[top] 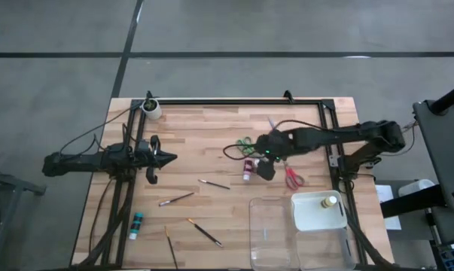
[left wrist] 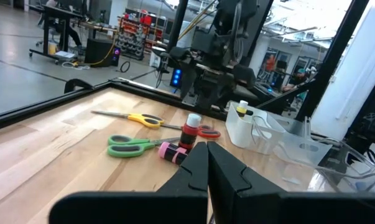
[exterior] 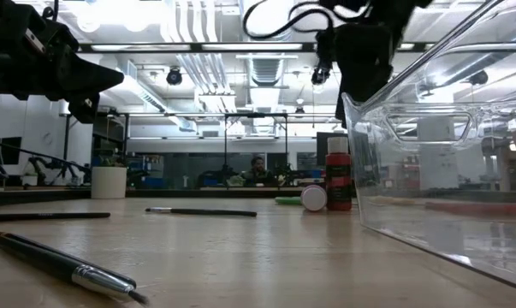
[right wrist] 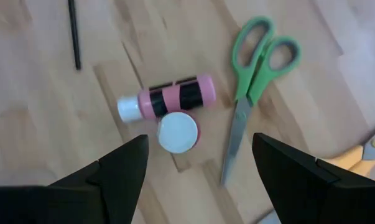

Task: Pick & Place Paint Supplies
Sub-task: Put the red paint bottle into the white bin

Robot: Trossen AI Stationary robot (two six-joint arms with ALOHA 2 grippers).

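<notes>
A pink paint bottle lies on its side on the wooden table. A red bottle stands upright against it, its pale cap facing up at my right gripper, which hangs open above both, pointing steeply down. Green scissors lie flat beside them, with yellow scissors and red scissors close by. A teal bottle lies near the left front. Several thin brushes are scattered across the middle and front. My left gripper waits shut and level at the table's left.
A clear plastic tray stands at the front right. Beside it a white bin holds a yellow bottle. A white cup stands at the far left corner. A black frame rims the table.
</notes>
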